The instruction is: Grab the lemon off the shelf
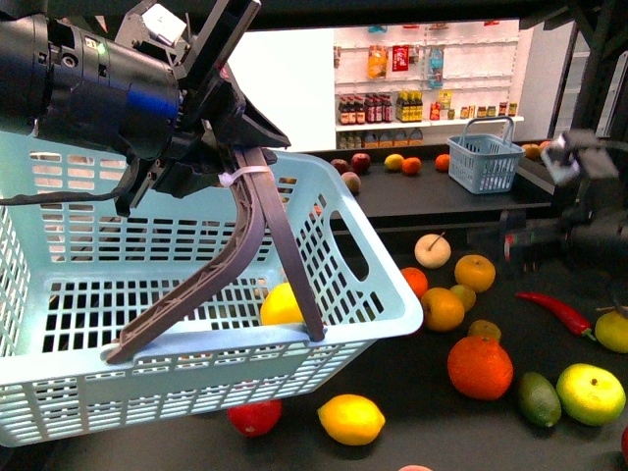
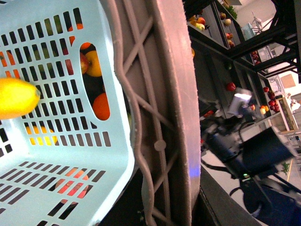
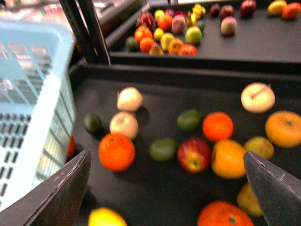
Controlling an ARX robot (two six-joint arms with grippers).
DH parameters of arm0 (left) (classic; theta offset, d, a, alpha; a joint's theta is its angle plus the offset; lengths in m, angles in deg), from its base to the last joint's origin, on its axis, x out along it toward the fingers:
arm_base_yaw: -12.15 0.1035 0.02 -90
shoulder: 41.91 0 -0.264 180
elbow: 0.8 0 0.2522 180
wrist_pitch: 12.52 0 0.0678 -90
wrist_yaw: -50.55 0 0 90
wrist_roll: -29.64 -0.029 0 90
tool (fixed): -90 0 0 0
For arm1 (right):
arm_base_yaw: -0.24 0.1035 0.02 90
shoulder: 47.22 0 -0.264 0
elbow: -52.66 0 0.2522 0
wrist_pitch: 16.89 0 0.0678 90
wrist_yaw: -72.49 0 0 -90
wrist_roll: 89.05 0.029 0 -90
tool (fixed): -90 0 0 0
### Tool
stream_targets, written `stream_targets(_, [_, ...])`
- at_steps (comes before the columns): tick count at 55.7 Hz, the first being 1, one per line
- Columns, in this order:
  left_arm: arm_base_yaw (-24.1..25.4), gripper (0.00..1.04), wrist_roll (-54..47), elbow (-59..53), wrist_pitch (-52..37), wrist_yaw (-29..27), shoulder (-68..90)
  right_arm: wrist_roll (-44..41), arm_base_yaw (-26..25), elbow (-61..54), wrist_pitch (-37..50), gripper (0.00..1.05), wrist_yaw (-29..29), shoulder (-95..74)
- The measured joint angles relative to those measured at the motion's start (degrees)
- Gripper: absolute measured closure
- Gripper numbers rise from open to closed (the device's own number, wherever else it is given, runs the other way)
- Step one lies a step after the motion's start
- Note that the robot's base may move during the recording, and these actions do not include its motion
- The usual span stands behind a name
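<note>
Lemon [image 1: 282, 304], bright pale yellow, lies inside the light blue basket [image 1: 147, 392] that hangs from my left end effector [image 1: 234, 147], which is clamped on the top of the brown-grey handle [image 1: 196, 289]. The front view shows only the lemon's upper curve, between the handle's two legs and above the basket's near rim. My left wrist view looks along the handle and into the basket, and there the same fruit shows its pointed nub against the slotted wall.

Just past the basket's lower edge, on the shelf [image 1: 422, 437] deck, sit a red fruit [image 1: 255, 417], half hidden under the basket, and a deeper golden-yellow lemon [image 1: 350, 419]. Further right lie an orange [image 1: 480, 367], an avocado [image 1: 539, 397], a round yellow-green fruit [image 1: 590, 392] and a red chilli [image 1: 557, 312].

My right end effector [image 3: 167, 155] is spread wide with nothing between its fingers [image 3: 66, 193]. Its own blurred view shows this, with the basket's side at one edge and loose fruit on the deck. In the front view my right arm [image 1: 574, 235] is only a dark smear.

On the upper deck stands a small blue basket [image 1: 485, 157], with white wall shelves of bottles [image 1: 422, 98] behind it.
</note>
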Motion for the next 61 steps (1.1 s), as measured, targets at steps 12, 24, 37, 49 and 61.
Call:
stream_targets(12, [0.00, 0.90, 0.11, 0.00, 0.00, 0.04, 0.00, -13.14, -0.63, -1.42, -3.98, 0.07, -1.46, -10.25])
stream_targets(24, [0.00, 0.90, 0.07, 0.00, 0.00, 0.04, 0.00, -21.59, 1.95, -1.46, -5.35, 0.07, -4.31, -15.10])
stream_targets(37, [0.00, 0.90, 0.07, 0.00, 0.00, 0.02, 0.00, -25.97, 7.43, 2.51, -6.97, 0.07, -4.17, -20.90])
stream_targets(49, [0.00, 0.90, 0.04, 0.00, 0.00, 0.04, 0.00, -26.67, 10.95, 8.44, -7.30, 0.07, -2.51, -26.01])
stream_targets(61, [0.00, 0.90, 0.07, 0.00, 0.00, 0.04, 0.00, -27.12, 13.90, 16.33, -10.16, 0.07, -2.29, -30.91])
